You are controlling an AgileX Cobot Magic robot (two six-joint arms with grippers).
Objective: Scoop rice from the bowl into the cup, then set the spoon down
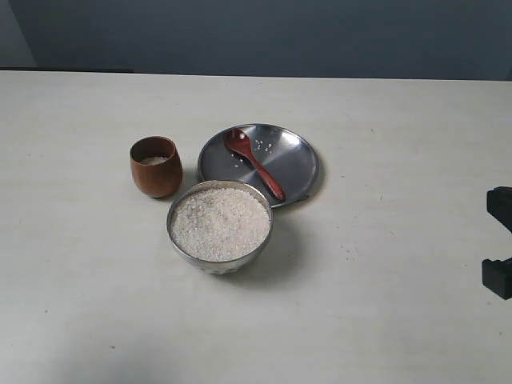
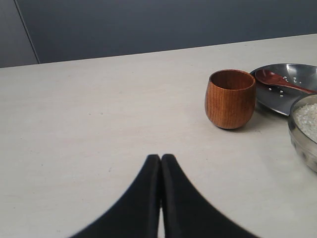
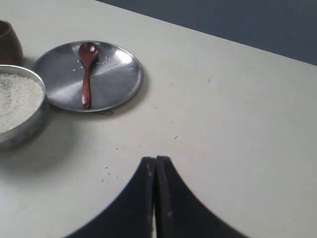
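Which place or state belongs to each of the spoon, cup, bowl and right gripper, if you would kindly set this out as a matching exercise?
Column one
1. spoon
2. cup
3. bowl
4. right gripper

Column two
A. shut, holding nothing
B. heaped with rice
C. lying on the plate
D. reddish-brown, only a little rice inside

Pairs: 1-C, 2-D, 3-B, 4-A
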